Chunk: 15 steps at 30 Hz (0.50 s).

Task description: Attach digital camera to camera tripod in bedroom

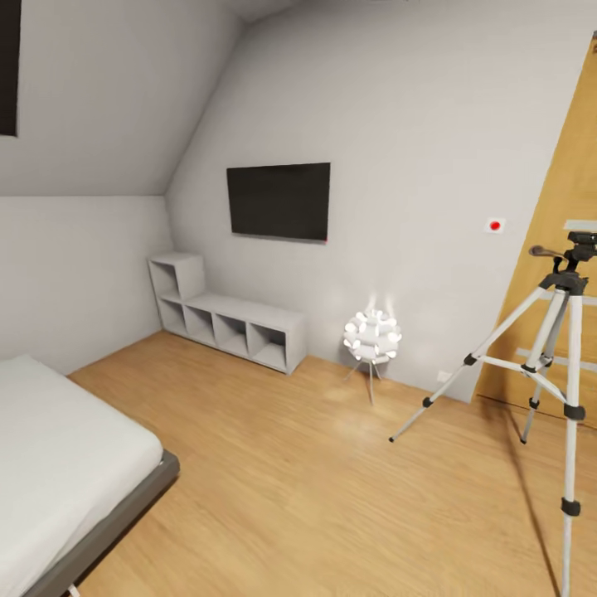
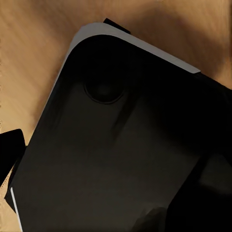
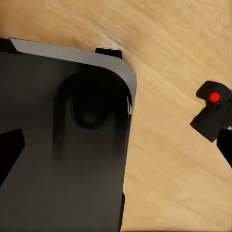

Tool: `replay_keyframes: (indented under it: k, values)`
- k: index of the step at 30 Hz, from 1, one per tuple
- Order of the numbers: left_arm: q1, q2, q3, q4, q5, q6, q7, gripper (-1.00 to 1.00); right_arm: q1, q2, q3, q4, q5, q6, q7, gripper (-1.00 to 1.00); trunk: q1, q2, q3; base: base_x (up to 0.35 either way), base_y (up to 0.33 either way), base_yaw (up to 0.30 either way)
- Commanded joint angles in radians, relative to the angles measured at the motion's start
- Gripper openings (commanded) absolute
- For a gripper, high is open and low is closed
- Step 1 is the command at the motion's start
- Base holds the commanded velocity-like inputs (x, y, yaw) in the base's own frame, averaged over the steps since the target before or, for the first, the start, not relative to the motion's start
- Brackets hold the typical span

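In our right wrist view, the digital camera (image 3: 212, 113) sits at the edge of the frame, small, black, with a red dot on it, apparently at the right end effector (image 3: 223, 131); the fingers are too cropped for us to tell how far apart they stand or whether they grip it. Beside it looms our own dark base (image 3: 63, 145) with a pale grey rim, over the wood plank floor (image 3: 174, 48). In the left wrist view a black finger (image 2: 10, 150) of the left end effector pokes in at the edge (its opening we cannot judge) against the same dark base.

From the head view, the camera tripod (image 1: 557, 348) stands at the right of the bedroom, silver-grey legs spread on the floor, black head and pan handle up top, in front of the wooden door (image 1: 572, 166). Near it against the wall is a low white flower-shaped lamp (image 1: 372, 336), then white cube shelves (image 1: 224, 319), a dark wall screen (image 1: 279, 201), and the grey bed (image 1: 66, 464) at the left.
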Motion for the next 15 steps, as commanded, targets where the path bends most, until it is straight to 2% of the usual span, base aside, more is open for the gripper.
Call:
replay_keyframes:
  k: [1,15]
  values:
    - [0.001,0.001,-0.008,-0.002,0.010,-0.003,0.001,1.00,0.000,0.000,-0.006,0.000,0.010,-0.002,-0.001,1.00,0.000,0.000,-0.001,0.000,0.000,-0.296]
    - [0.001,0.004,-0.006,-0.001,0.013,-0.001,0.000,1.00,0.000,0.000,-0.006,0.001,0.009,-0.004,0.000,1.00,0.000,0.000,-0.001,0.000,0.000,-0.296]
